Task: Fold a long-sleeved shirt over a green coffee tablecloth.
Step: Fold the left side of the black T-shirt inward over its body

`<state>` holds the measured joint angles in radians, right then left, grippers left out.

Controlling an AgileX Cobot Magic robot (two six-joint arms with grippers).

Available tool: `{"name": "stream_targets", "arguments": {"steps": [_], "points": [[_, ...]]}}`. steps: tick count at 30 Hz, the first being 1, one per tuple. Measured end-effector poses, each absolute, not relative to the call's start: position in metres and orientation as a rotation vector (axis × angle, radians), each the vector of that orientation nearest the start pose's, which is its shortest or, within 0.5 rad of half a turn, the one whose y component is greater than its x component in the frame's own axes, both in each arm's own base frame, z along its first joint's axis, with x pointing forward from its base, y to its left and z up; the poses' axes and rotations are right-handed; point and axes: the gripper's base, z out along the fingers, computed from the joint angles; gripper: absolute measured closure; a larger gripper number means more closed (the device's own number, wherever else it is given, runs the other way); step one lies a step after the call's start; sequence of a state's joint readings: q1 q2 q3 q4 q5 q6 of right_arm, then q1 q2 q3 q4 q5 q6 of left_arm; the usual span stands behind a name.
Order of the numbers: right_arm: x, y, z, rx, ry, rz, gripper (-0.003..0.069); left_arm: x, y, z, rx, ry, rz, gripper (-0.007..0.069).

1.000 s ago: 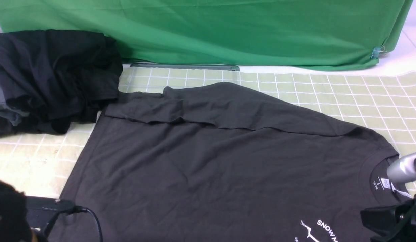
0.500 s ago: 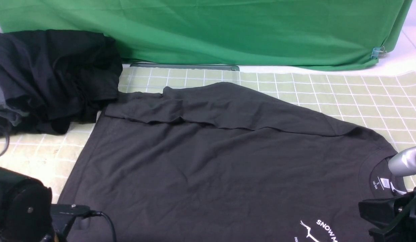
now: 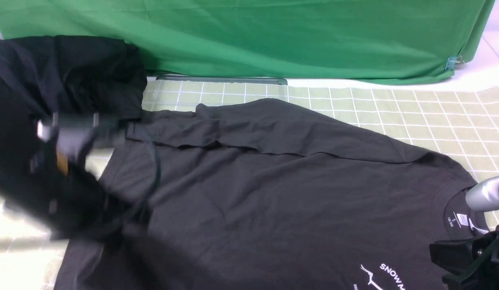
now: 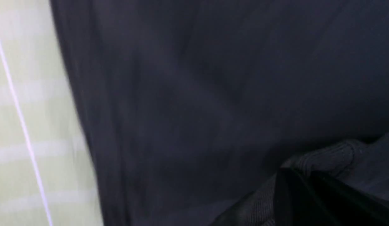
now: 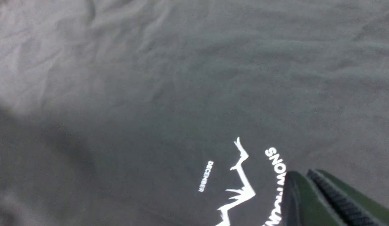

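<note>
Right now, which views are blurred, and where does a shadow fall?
Front view: left arm blurred, shirt and tablecloth sharp. Left wrist view: everything soft, grid lines smeared. Right wrist view: white print readable, a shadow darkens part of the shirt.

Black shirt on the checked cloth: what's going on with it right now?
The shirt lies spread on the checked tablecloth, one sleeve folded across its far part. The left claw is shut on a ribbed edge of the shirt, its arm blurred over the shirt's left side. The right claw is shut beside the chest print; whether it pinches fabric can't be told.
</note>
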<state>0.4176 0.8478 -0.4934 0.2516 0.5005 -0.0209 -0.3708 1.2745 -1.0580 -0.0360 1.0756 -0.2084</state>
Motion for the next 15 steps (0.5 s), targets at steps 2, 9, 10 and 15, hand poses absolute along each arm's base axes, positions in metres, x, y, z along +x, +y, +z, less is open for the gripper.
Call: {"name": "stream_targets", "arguments": {"steps": [2, 9, 10, 15], "points": [[0.136, 0.073, 0.253, -0.318, 2.366, 0.454, 0.0641, 0.237, -0.086, 0.326, 0.173, 2.746, -0.194, 0.0613], [0.131, 0.077, 0.268, -0.489, 2.522, 0.444, 0.064, 0.311, -0.05, 0.332, 0.078, 2.717, -0.151, 0.0611], [0.131, 0.078, 0.271, -0.504, 2.518, 0.447, 0.0639, 0.319, -0.047, 0.321, 0.069, 2.746, -0.161, 0.0611], [0.133, 0.088, 0.275, -0.625, 2.517, 0.517, 0.0574, 0.348, -0.044, 0.267, 0.092, 2.909, -0.138, 0.0611]]}}
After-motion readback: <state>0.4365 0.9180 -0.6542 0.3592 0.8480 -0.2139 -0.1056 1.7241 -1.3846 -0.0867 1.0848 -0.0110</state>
